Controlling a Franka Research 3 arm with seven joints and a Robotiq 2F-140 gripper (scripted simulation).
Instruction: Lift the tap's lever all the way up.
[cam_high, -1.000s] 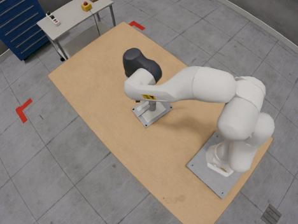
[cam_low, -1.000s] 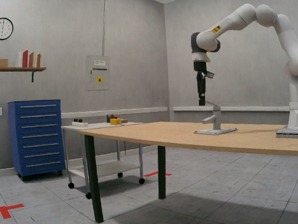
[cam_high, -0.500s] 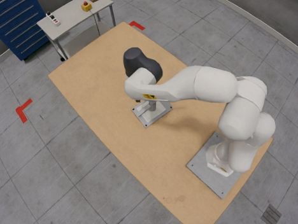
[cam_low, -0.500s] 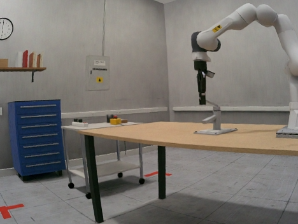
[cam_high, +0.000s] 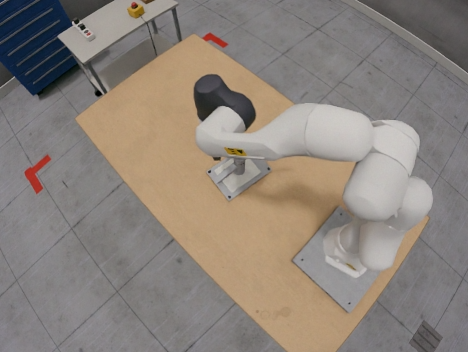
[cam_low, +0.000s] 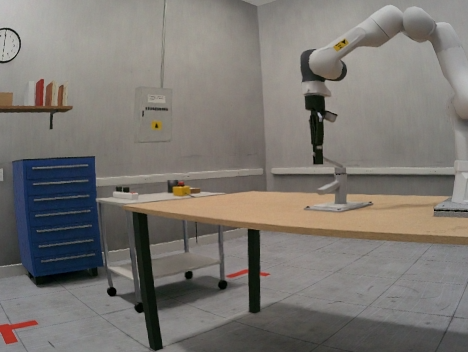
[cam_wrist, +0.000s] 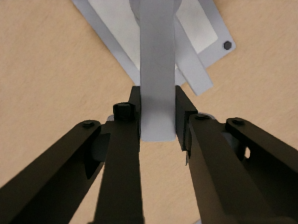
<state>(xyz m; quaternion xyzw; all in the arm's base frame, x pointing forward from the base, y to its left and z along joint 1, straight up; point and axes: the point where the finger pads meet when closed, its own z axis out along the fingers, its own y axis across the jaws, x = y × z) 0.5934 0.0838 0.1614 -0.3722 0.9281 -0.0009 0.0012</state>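
Observation:
A grey tap (cam_low: 340, 187) (cam_high: 238, 176) stands on a square grey base plate near the middle of the wooden table. Its flat lever (cam_low: 332, 162) slopes upward from the tap's top toward the left. My gripper (cam_low: 318, 159) hangs straight down over the lever's free end and is shut on it. In the wrist view the two black fingers clamp the pale grey lever (cam_wrist: 158, 75) on both sides near its tip. The spout (cam_wrist: 192, 67) shows below the lever. In the overhead view my arm hides the tap's lever.
My arm's base stands on a grey plate at the table's near right corner. A small white cart (cam_low: 160, 200) with a yellow button box and a blue drawer cabinet (cam_low: 57, 215) stand off the table to the left.

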